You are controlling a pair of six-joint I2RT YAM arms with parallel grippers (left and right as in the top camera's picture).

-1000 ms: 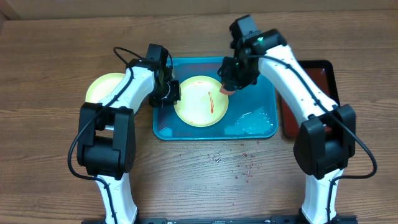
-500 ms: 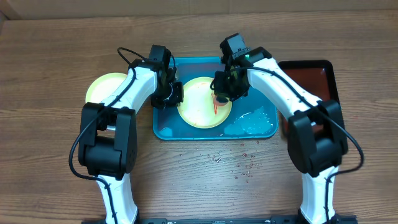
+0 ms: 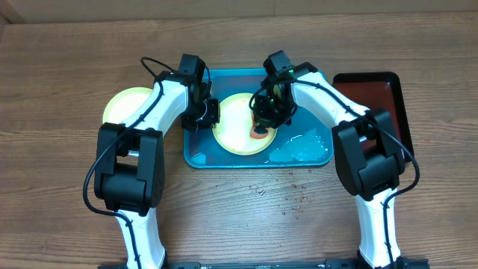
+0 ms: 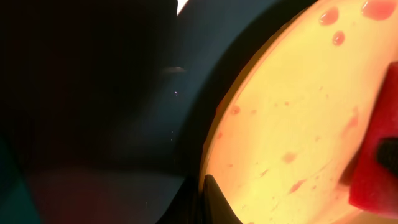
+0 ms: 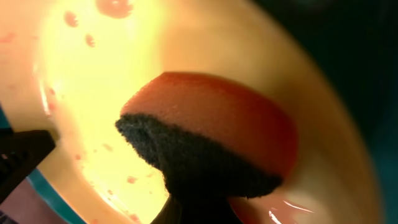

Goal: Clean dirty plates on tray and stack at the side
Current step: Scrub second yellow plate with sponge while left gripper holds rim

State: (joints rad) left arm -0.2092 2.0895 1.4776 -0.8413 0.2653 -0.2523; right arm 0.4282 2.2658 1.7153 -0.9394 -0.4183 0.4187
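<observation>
Mid-task, by my read. On the table point(image 3: 239, 213) the tray point(image 3: 200, 155) sits centre-back. A side plate point(image 3: 123, 104) lies on the table off the tray's left edge. No red shows on it, so it's likely done; can't tell if it's one or a stack. The plate point(image 3: 231, 128) in the tray's middle is being scrubbed. Grip: left gripper point(image 3: 203, 112) clamped at its left rim, apparently steadying it; right gripper point(image 3: 270, 112) clenched on sponge point(image 5: 205, 137), down on the plate. It has sauce spots point(image 4: 289, 157). To do: finish wiping, then stack.
</observation>
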